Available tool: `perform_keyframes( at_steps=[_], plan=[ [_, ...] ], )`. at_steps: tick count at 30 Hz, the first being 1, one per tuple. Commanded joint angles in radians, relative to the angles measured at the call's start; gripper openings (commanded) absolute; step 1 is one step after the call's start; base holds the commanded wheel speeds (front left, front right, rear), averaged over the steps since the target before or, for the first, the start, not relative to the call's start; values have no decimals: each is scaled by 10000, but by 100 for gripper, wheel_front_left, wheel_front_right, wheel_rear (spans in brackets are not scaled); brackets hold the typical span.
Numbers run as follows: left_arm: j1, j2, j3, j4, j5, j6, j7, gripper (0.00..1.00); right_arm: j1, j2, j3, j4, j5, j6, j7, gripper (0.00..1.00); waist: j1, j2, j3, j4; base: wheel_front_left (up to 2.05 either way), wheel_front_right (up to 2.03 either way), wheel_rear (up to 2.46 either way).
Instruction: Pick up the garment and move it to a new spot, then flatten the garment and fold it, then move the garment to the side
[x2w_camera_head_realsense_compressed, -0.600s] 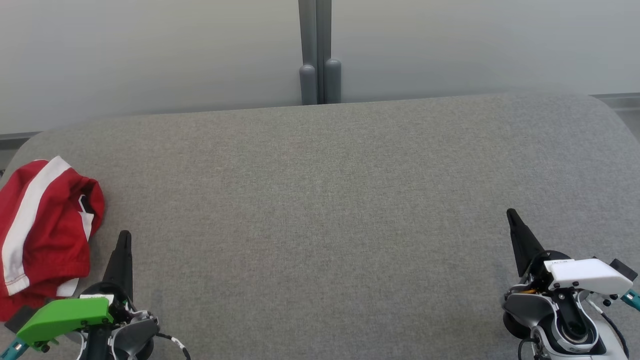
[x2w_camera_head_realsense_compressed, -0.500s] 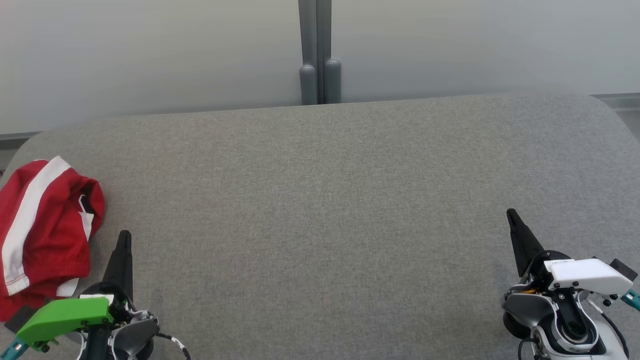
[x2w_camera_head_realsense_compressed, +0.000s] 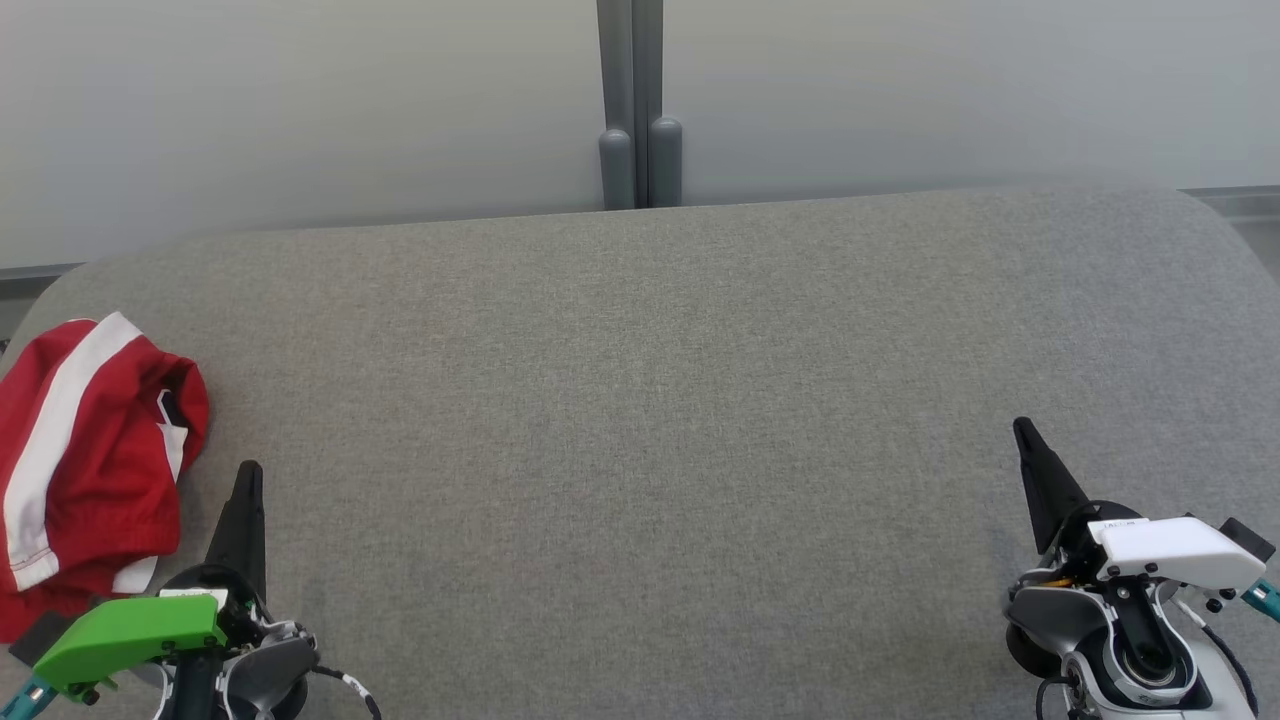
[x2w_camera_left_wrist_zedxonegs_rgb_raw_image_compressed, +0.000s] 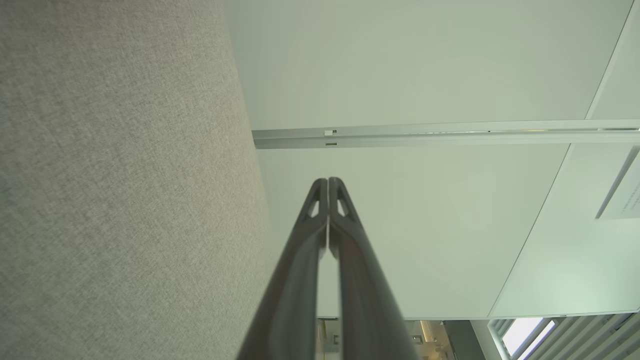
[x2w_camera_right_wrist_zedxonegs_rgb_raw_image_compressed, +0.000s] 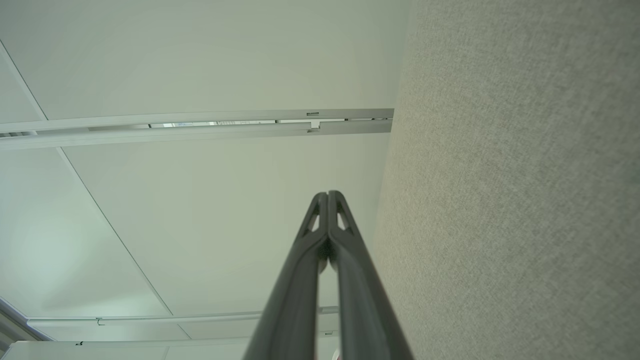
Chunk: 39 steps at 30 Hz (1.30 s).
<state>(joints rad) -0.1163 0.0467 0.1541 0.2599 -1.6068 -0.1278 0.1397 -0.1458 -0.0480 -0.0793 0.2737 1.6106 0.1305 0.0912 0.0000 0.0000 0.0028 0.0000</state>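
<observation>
Closed tight, the left gripper (x2w_camera_head_realsense_compressed: 249, 470) sits at about 8 o'clock in the head view. Its two dark fingers (x2w_camera_head_realsense_compressed: 243, 525) are pressed together into a single point aimed toward 12 o'clock, holding nothing. Just beside it, toward 9 o'clock at the left edge, lies the garment (x2w_camera_head_realsense_compressed: 90, 450). It is a crumpled red piece with white stripes, resting on the grey cushion (x2w_camera_head_realsense_compressed: 640, 400) and partly cut off by the frame. The fingers are near the cloth but apart from it. At 12 o'clock, a grey post (x2w_camera_head_realsense_compressed: 632, 100) stands against a pale wall (x2w_camera_head_realsense_compressed: 300, 100) behind the cushion. At about 4 o'clock, the right gripper (x2w_camera_head_realsense_compressed: 1021, 427) is likewise shut and empty, well apart from the garment. Each wrist view shows that arm's fingertips meeting, with cushion fabric alongside.
</observation>
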Motion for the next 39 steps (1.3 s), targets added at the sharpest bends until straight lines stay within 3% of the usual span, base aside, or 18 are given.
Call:
perform_keyframes(
  at_steps=[1,22,23,30,39],
  plan=[
    [-125,67,13,-34,3,-66,23,0,133,-42,-13,-32,77,4,20,0,0,0,0,0,0,0,0],
    [-126,67,12,-34,3,-66,23,0,133,-42,-13,-32,77,4,20,0,0,0,0,0,0,0,0],
    [0,0,0,0,1,0,-2,100,0,0,1,-1,-1,0,0,100,0,0,0,0,0,0,0],
    [167,-9,-161,186,289,12,-264,100,106,-14,174,90,-226,-2,-175,100,0,0,10,0,0,0,0],
    [160,10,-284,129,2128,6,-734,100,4,-249,514,74,-1679,-1,-643,100,0,0,29,6,0,0,0]
  ],
)
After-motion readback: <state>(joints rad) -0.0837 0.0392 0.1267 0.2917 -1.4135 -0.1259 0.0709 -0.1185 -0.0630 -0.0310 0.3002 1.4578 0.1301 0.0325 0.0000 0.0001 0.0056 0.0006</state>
